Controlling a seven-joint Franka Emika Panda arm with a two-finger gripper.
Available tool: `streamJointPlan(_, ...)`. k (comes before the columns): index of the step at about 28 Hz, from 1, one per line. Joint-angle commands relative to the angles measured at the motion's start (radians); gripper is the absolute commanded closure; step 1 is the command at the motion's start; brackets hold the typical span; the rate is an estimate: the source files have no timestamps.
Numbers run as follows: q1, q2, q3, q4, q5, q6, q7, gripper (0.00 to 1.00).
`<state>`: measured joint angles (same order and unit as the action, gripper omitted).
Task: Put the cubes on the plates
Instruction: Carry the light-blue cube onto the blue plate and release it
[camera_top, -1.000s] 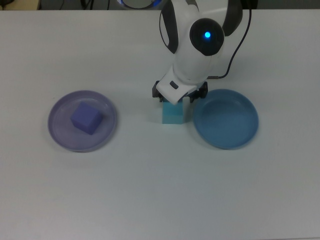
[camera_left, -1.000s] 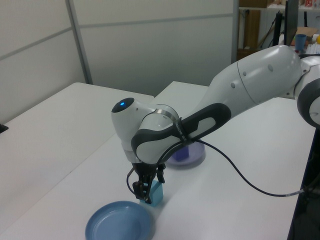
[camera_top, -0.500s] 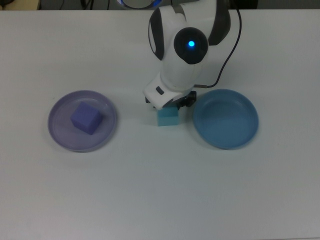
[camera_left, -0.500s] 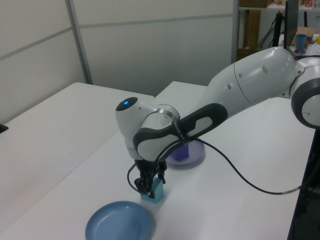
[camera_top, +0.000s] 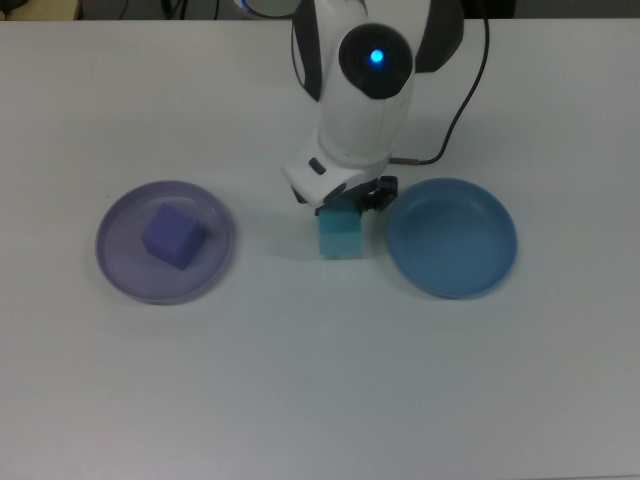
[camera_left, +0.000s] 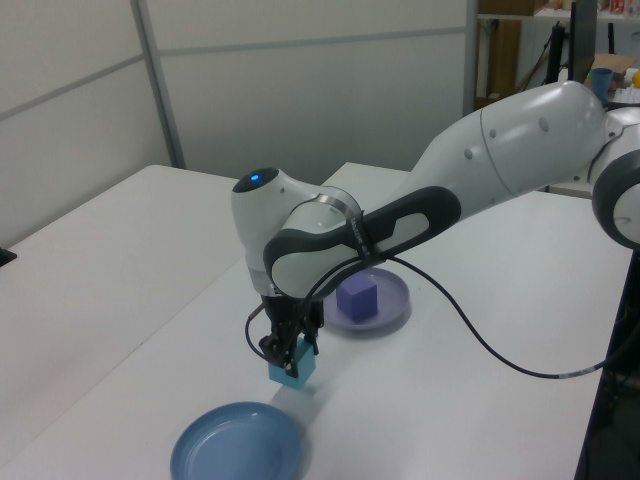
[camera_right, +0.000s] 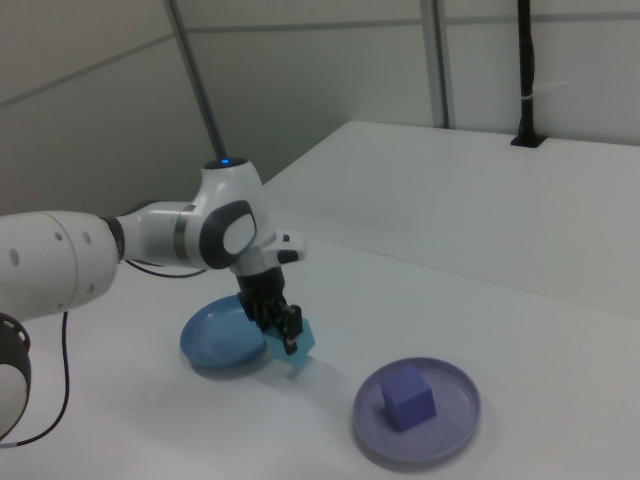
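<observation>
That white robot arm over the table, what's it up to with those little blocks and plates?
The robot arm is sorting blocks onto plates. Its gripper has closed on the teal block and holds it lifted a little off the white table, between the two plates. The blue plate next to it has nothing on it yet, so that is probably where the block is headed. The purple block already sits on the lavender plate, so half the job looks done.

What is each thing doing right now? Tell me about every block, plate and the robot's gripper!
Purple cube: resting on the lavender plate.
Lavender plate: holding the purple cube.
Teal cube: gripped, lifted off the table.
Blue plate: empty.
Gripper: shut on the teal cube.
</observation>
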<state>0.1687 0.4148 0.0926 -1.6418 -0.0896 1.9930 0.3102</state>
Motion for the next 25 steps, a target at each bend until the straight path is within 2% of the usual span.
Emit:
streamJointPlan(1, 0.089, -0.024, 0.007, -0.009, 0.018, 0.006, 0.038, 1.0)
streamJointPlan(6, 0.155, -0.019, 0.007, -0.009, 0.005, 0.009, 0.062, 1.0)
streamJointPlan(10, 0.173, -0.016, 0.009, -0.007, 0.007, 0.018, 0.061, 0.98)
streamJointPlan(14, 0.18, 0.007, 0.007, 0.025, 0.007, 0.067, 0.055, 0.29)
streamJointPlan(15, 0.18, 0.01, 0.007, 0.031, 0.005, 0.079, 0.056, 0.08)
streamJointPlan(16, 0.18, 0.012, 0.007, 0.033, -0.001, 0.09, 0.053, 0.0)
streamJointPlan(19, 0.18, 0.01, 0.006, 0.034, -0.015, 0.09, 0.026, 0.0)
streamJointPlan(25, 0.18, -0.022, 0.007, 0.057, 0.001, 0.072, -0.01, 0.0)
